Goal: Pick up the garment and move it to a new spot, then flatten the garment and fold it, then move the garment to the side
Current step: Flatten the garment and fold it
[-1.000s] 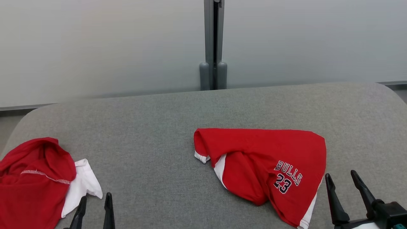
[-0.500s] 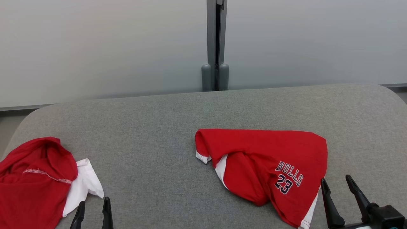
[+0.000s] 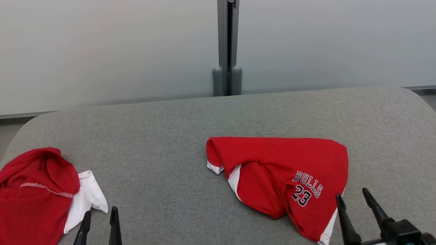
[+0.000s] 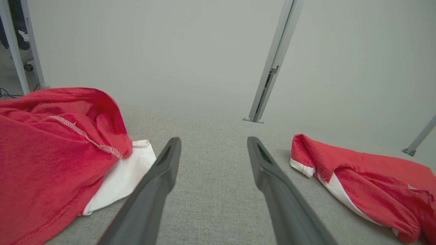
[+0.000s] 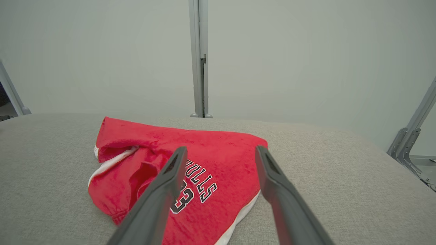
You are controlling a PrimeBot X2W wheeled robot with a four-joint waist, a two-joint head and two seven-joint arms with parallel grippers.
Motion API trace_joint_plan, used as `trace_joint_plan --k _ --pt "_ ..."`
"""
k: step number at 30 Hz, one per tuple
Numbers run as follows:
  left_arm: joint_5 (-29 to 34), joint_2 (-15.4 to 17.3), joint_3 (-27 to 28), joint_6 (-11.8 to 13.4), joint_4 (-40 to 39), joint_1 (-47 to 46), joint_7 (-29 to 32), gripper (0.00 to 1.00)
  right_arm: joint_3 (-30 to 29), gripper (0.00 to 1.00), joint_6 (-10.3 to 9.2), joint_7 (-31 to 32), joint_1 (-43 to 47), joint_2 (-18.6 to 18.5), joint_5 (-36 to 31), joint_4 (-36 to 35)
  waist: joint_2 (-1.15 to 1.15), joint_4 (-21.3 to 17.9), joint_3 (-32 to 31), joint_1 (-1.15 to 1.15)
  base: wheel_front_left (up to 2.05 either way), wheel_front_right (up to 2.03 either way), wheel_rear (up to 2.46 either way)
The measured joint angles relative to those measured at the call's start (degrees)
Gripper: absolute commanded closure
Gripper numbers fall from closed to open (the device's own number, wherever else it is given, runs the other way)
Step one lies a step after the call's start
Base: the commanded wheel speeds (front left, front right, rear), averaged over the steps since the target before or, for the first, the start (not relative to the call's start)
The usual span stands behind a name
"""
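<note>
My right hand [image 3: 351,194], fingers spread and empty, hangs over the near right edge of the red garment [image 3: 279,160] lettered BULLS 23, which lies crumpled right of centre on the grey tabletop [image 3: 163,136]. My left hand [image 3: 101,211], likewise spread and empty, sits just beside a second red-and-white garment [image 3: 34,190] at the tabletop's left end, well apart from the first.

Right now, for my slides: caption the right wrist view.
Open right gripper aimed at a crumpled red Bulls garment on a gray fabric surface.
</note>
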Motion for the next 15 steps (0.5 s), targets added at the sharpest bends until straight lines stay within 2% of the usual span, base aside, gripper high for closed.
trace_joint_plan --k 7,15 --pt "-0.1 0.0 -0.7 0.1 -0.2 -0.6 0.0 0.00 8.8 0.00 0.00 0.0 0.4 -3.0 -2.5 4.9 0.00 0.5 0.8 0.00 0.00 0.00 0.00" --pt "-0.1 0.0 -1.8 0.1 0.1 -1.6 0.0 0.00 11.7 0.00 0.00 0.0 -2.6 -4.3 -5.8 13.4 0.00 1.8 2.7 0.00 0.00 0.00 0.00"
